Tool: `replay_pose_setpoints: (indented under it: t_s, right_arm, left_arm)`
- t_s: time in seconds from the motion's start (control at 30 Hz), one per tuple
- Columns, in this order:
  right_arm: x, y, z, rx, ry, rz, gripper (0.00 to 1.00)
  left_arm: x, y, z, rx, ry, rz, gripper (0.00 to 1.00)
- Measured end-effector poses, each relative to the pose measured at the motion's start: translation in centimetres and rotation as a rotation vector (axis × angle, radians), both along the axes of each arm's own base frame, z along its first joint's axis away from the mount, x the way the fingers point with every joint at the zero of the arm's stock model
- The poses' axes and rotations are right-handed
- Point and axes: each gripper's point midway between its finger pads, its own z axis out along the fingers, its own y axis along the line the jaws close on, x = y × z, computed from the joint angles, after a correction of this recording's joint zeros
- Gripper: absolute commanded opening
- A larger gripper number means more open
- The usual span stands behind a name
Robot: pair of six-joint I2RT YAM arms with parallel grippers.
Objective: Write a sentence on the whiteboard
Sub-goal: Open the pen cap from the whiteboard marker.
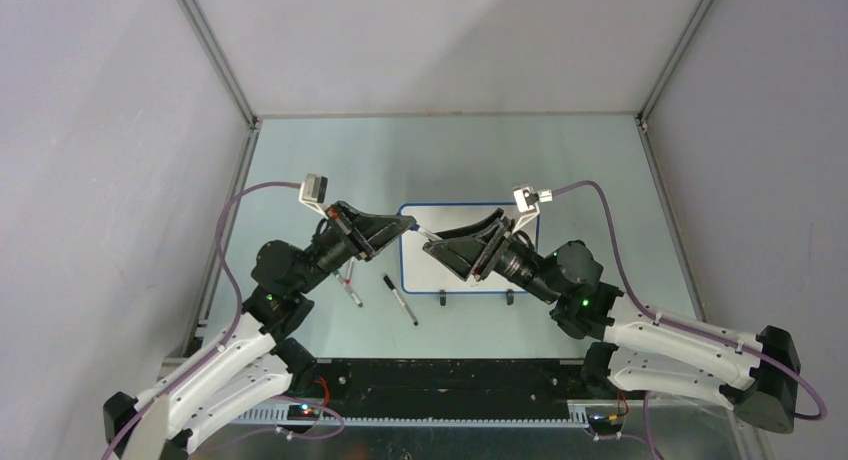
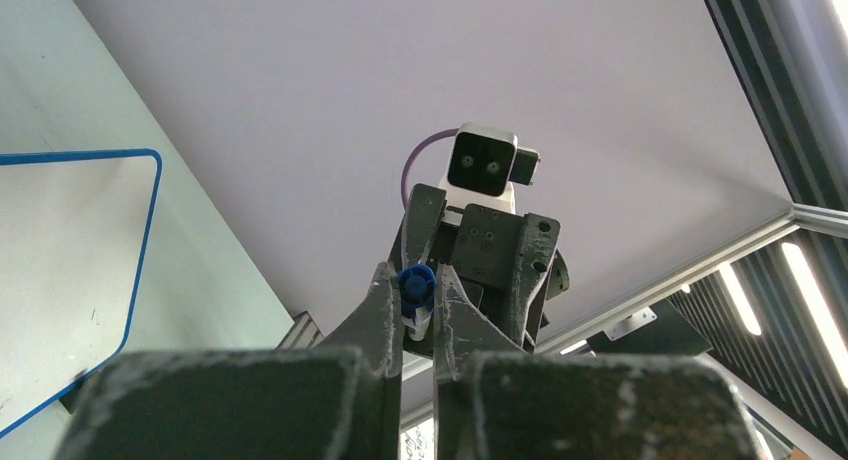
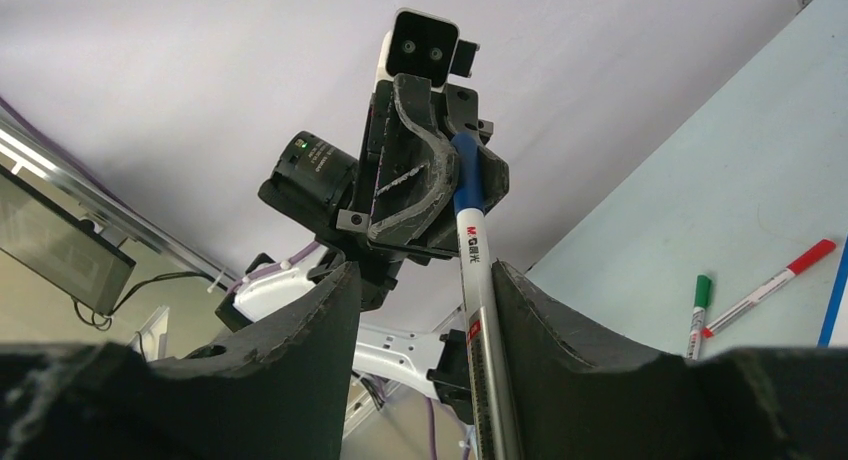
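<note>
The whiteboard lies flat mid-table, blue-rimmed and blank where it shows; no sentence is visible, and the left wrist view shows a bare corner of the board. Both grippers meet tip to tip above the board's left part. My left gripper is shut on the blue cap of a white marker. My right gripper is open; the marker's barrel runs between its jaws, resting against one finger, with a wide gap to the other.
A black marker and red and green pens lie on the table left of the board; the green pen and the red pen also show in the right wrist view. Two black clip feet sit on the board's near edge.
</note>
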Motion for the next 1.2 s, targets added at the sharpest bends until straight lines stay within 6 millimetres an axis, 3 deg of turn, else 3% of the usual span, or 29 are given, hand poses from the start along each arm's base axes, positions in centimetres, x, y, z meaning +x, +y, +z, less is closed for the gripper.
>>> replay_pose_setpoints:
  t_s: [0.27,0.33,0.4,0.63,1.03,1.2]
  right_arm:
    - [-0.1,0.0,0.0,-0.001,-0.002,0.007,0.52]
    - [-0.1,0.0,0.0,0.000,-0.002,0.008,0.46]
    - [-0.2,0.1,0.0,0.000,-0.002,0.009,0.32]
    - [0.2,0.1,-0.1,-0.001,0.007,0.001,0.00]
    - [0.4,-0.3,-1.8,-0.062,0.040,-0.013,0.00]
    - [0.1,-3.3,-3.4,-0.073,0.053,-0.057,0.00]
  left_arm:
    - [-0.1,0.2,0.3,-0.007,-0.007,0.007,0.00]
    - [-0.2,0.3,0.4,-0.010,-0.009,0.007,0.00]
    - [-0.2,0.3,0.4,-0.010,-0.009,0.006,0.00]
    - [-0.5,0.3,0.9,-0.024,-0.030,-0.005,0.00]
    - [-0.1,0.6,-0.6,0.028,0.016,-0.048,0.00]
    - [4.8,5.1,-1.3,0.026,0.048,0.164,0.00]
